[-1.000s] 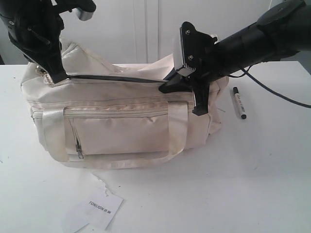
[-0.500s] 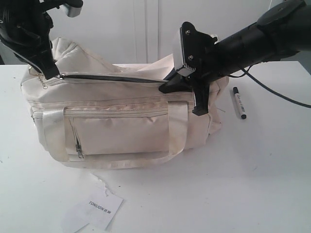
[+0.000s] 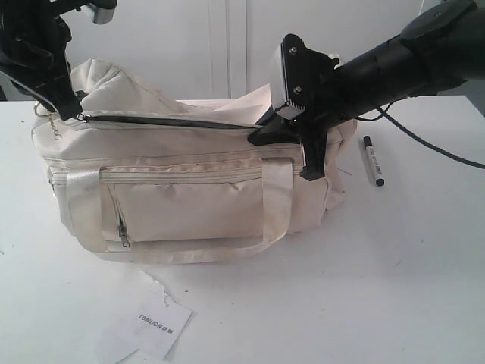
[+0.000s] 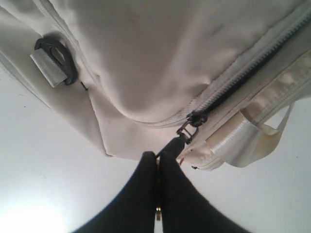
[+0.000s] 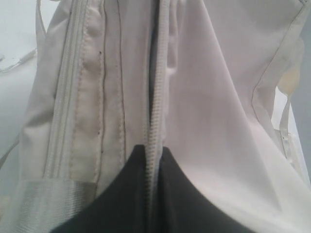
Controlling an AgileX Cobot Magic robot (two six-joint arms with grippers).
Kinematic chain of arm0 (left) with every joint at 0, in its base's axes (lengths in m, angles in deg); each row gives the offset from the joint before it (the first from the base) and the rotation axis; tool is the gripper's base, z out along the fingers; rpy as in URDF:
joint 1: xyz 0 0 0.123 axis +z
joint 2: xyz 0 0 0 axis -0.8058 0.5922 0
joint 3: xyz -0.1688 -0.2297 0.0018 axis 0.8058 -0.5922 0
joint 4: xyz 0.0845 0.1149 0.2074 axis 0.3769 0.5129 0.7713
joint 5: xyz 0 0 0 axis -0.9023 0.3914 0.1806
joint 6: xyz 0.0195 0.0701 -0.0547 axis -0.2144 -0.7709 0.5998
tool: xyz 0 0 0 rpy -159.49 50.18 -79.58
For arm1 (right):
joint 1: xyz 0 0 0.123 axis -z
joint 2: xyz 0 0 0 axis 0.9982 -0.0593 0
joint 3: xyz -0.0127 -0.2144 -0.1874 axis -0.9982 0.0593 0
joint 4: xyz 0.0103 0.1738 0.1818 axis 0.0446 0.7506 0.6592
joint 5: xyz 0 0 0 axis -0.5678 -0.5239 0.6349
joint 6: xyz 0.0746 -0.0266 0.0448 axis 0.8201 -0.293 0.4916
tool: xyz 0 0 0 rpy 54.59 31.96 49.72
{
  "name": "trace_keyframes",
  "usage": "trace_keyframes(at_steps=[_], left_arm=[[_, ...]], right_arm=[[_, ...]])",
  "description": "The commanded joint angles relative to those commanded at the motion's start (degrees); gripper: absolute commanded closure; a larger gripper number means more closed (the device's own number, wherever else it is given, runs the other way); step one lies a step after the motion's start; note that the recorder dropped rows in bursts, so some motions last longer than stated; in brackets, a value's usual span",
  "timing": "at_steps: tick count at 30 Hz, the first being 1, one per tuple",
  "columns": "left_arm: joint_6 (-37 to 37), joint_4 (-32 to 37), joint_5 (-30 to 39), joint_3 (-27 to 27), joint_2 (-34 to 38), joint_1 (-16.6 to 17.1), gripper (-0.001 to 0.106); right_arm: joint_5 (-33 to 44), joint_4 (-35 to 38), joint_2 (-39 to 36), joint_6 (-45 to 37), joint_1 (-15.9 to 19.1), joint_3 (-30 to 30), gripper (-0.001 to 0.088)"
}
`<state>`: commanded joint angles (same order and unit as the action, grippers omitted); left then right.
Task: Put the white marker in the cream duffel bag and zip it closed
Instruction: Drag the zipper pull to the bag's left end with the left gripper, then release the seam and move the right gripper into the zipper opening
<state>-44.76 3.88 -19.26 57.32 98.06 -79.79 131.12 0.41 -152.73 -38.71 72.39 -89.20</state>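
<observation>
The cream duffel bag (image 3: 189,205) lies on its side on the white table, and its top zip (image 3: 174,123) shows as a dark open slit. At the bag's left end my left gripper (image 3: 70,112) is shut on the zip pull (image 4: 187,132), with the slider next to the fingertips (image 4: 146,162). My right gripper (image 3: 258,139) is shut on the zip edge (image 5: 158,97) near the bag's right end. The white marker (image 3: 372,161) lies on the table to the right of the bag, apart from both grippers.
A white paper tag (image 3: 155,327) lies on the table in front of the bag. A black cable (image 3: 436,150) runs from the right arm past the marker. A black strap clip (image 4: 56,60) sits on the bag's left end. A white wall stands behind.
My left gripper has moved left along the bag top with the zip pull, and the dark slit now reaches further left. The right gripper and the marker have not moved.
</observation>
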Motion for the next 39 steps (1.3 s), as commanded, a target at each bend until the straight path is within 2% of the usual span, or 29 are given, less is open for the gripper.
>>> trace_keyframes(at_steps=[9,22,24,26,29,31,33,36,39], left_arm=[[0.0,-2.77,0.0,0.0,0.0,3.44,0.105],[0.4,-3.87,0.0,0.0,0.0,3.6,0.105],[0.4,-4.13,0.0,0.0,0.0,3.6,0.105],[0.4,-4.36,0.0,0.0,0.0,3.6,0.105],[0.18,-4.48,0.0,0.0,0.0,3.6,0.105],[0.18,-4.59,0.0,0.0,0.0,3.6,0.105],[0.18,-6.26,0.0,0.0,0.0,3.6,0.105],[0.18,-8.94,0.0,0.0,0.0,3.6,0.105],[0.18,-11.89,0.0,0.0,0.0,3.6,0.105]], right_arm=[[0.0,0.0,0.0,0.0,0.0,0.0,0.0868],[1.51,0.22,0.0,0.0,0.0,0.0,0.0851],[1.51,0.22,0.0,0.0,0.0,0.0,0.0784],[1.78,0.22,0.0,0.0,0.0,0.0,0.0672],[1.78,0.46,0.0,1.95,0.0,0.0,0.0442],[1.78,0.46,0.22,5.6,0.0,0.0,0.0327],[1.9,0.57,0.97,11.02,0.0,0.0,0.0281],[1.98,2.65,3.21,17.6,0.0,0.0,0.0274],[3.13,8.89,5.85,20.89,0.0,0.0,0.0274]])
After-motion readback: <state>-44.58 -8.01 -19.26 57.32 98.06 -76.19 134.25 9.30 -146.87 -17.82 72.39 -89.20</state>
